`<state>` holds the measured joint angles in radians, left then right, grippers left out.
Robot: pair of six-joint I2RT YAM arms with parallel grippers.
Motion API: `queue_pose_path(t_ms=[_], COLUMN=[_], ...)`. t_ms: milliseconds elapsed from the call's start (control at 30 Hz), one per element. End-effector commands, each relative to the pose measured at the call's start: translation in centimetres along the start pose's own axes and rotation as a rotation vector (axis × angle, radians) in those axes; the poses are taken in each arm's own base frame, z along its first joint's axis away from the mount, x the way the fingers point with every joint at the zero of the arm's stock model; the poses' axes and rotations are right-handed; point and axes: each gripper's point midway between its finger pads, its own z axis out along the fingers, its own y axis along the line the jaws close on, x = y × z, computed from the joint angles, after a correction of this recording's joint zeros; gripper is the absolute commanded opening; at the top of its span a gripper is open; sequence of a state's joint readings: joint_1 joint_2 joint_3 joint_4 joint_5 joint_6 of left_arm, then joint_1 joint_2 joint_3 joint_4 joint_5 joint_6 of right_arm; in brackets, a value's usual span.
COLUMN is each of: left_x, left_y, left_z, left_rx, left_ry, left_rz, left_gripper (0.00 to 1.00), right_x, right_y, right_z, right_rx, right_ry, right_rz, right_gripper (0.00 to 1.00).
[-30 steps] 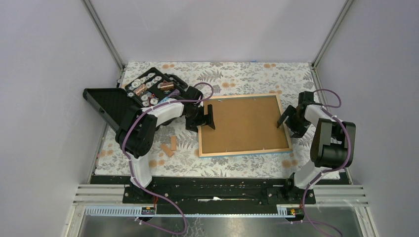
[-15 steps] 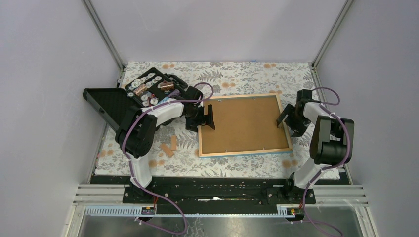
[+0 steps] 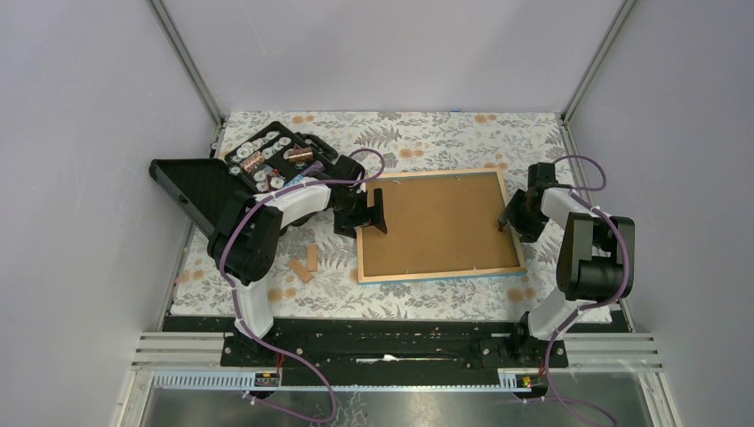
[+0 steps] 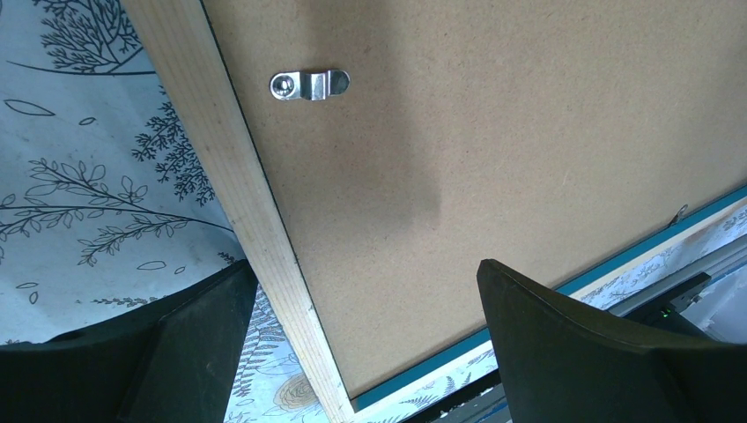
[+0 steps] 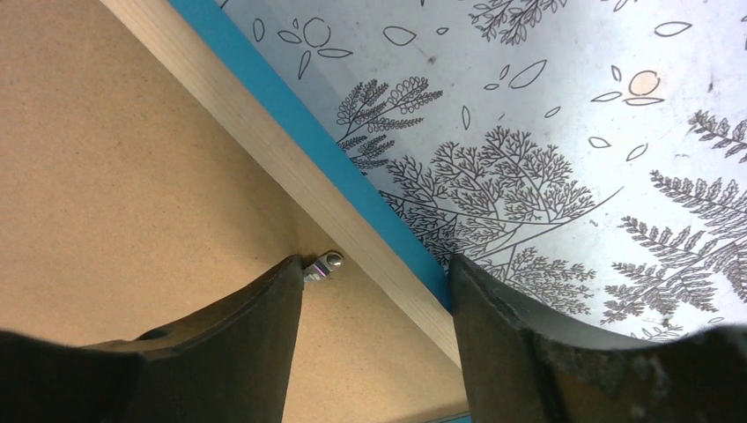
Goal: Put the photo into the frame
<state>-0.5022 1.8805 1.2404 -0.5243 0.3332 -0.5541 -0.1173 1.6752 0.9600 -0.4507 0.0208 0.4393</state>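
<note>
Lilac walls (image 3: 80, 178) enclose fern-print cloth (image 3: 427, 138) bearing the frame (image 3: 440, 274); left pincer (image 3: 366, 217) gapes, right pincer (image 3: 509, 217) seemingly unclenched.

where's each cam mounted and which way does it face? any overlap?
Top external: above and behind the arm bases, looking down at the table; both arms show, left gripper and right gripper at the face-down frame's ends.
Left wrist: on the left arm, looking down past its open fingers at the frame's wood rim, backing board and a clip.
Right wrist: on the right arm, looking down; its fingers flank the frame's right rim.
Shared: all three see frame and backing board.
</note>
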Motion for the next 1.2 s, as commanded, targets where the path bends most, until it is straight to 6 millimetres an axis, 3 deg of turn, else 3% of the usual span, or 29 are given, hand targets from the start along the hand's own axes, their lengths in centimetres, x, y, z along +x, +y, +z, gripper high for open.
queue_pose_path(t_ms=[0, 167, 400, 500, 667, 767, 967, 1000, 1033, 1067, 1100, 1167], left_x=[-1.5, -1.6, -1.6, -1.5, -1.7, -1.5, -1.6, -1.7, -1.7, -1.7, -1.6, -1.8], left_y=[-2.6, -2.6, -2.9, -2.8, -2.7, -2.6, -2.1, -2.0, -1.9, -2.0, -1.9, -2.2], left_z=[-1.9, -2.0, -2.3, -2.2, -2.3, -1.9, -0.7, -0.4, -0.2, 0.1, 0.6, 1.1], left_rx=[0.091, 0.092, 0.101, 0.101, 0.091, 0.093, 0.081, 0.075, 0.071, 0.069, 0.063, 0.061], left_ry=[-0.072, -0.077, -0.078, -0.077, -0.087, -0.075, -0.067, -0.067, -0.065, -0.061, -0.051, -0.041], left_rz=[0.050, 0.052, 0.054, 0.054, 0.063, 0.059, 0.049, 0.050, 0.053, 0.054, 0.054, 0.055], left_gripper=[0.99, 0.99, 0.99, 0.99, 0.99, 0.99, 0.99, 0.99, 0.99, 0.99, 0.99, 0.99], right_x=[3.5, 3.4, 2.1, 1.3, 1.3, 1.9, 3.7, 4.1, 4.4, 4.6, 4.7, 5.1], right_y=[-2.2, -1.6, -2.0, -1.5, -0.3, -0.1, -1.0, -1.1, -1.3, -1.3, -1.2, -0.4], right_z=[0.7, 0.3, 0.1, 0.1, -0.6, -1.0, -1.0, -1.2, -1.2, -1.5, -1.8, -2.6], right_rx=[0.081, 0.054, 0.093, 0.075, -0.003, -0.049, -0.133, -0.138, -0.137, -0.144, -0.155, -0.214], right_ry=[0.107, 0.119, 0.087, 0.060, 0.043, 0.039, 0.028, 0.026, 0.026, 0.018, 0.013, 0.020], right_rz=[-0.056, -0.066, -0.087, -0.080, -0.070, -0.047, 0.081, 0.085, 0.086, 0.088, 0.086, 0.082], right_gripper=[0.57, 0.35, 0.20, 0.00, 0.05, 0.00, 0.00, 0.21, 0.35, 0.57, 0.66, 0.74])
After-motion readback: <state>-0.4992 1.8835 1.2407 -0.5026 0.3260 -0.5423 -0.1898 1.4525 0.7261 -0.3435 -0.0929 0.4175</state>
